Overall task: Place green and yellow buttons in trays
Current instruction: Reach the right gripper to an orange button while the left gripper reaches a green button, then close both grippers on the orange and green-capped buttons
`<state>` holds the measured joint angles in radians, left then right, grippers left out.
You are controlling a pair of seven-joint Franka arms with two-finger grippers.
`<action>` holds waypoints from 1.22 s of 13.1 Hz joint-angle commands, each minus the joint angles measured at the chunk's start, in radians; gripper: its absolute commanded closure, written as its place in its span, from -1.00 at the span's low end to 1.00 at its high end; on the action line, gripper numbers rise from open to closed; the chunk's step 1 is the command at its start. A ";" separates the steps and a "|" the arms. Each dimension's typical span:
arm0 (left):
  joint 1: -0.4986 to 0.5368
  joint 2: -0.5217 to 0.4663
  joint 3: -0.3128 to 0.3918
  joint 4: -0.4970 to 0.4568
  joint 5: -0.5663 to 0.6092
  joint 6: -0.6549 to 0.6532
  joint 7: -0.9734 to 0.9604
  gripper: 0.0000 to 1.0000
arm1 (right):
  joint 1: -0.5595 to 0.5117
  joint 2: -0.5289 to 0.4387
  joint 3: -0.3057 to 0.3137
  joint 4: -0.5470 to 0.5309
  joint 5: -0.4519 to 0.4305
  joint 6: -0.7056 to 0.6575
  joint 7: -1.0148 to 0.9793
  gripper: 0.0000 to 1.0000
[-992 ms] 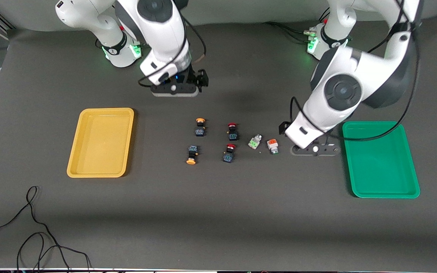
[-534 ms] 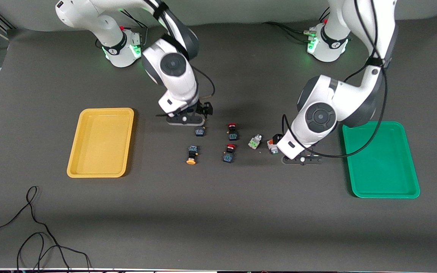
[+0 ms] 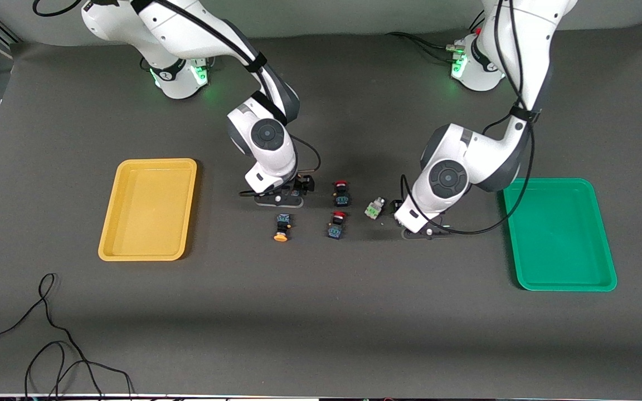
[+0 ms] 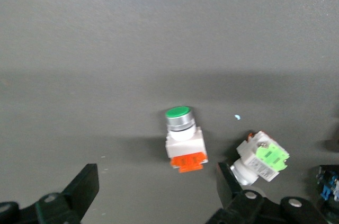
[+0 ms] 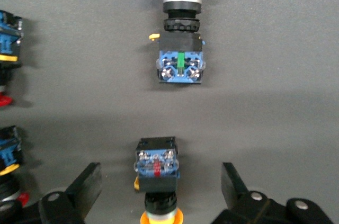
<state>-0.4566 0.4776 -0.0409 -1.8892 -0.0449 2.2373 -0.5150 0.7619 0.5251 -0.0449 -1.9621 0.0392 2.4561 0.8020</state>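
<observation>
My right gripper [image 3: 280, 200] is open and low over one yellow-capped dark button, which sits between its fingers in the right wrist view [image 5: 157, 173]. The second yellow-capped button [image 3: 282, 227] lies nearer the front camera and also shows in the right wrist view [image 5: 180, 49]. My left gripper [image 3: 418, 232] is open and low over the white button with an orange mark [image 4: 184, 142], which lies just ahead of its fingers [image 4: 85, 189]. The white button with a green mark [image 3: 375, 208] lies beside it [image 4: 263, 158]. The yellow tray [image 3: 148, 209] and the green tray [image 3: 560, 234] stand at the table's two ends.
Two red-capped dark buttons [image 3: 341, 192] [image 3: 336, 224] lie between the two grippers. Black cables [image 3: 48, 334] lie on the dark mat near the front edge, at the right arm's end.
Both arms have come down. My right gripper moved toward the front camera onto the yellow button. My left gripper moved toward the right arm's end onto the orange-marked white button.
</observation>
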 commanded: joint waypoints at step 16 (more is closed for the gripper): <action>-0.045 -0.020 0.016 -0.103 -0.013 0.161 -0.065 1.00 | -0.013 -0.065 -0.006 0.158 0.008 -0.255 0.003 0.47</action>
<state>-0.4852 0.5283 -0.0394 -1.9761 -0.0492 2.4266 -0.5553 0.7595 0.5349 -0.0492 -1.8805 0.0393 2.3798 0.8028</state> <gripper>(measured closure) 0.595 0.599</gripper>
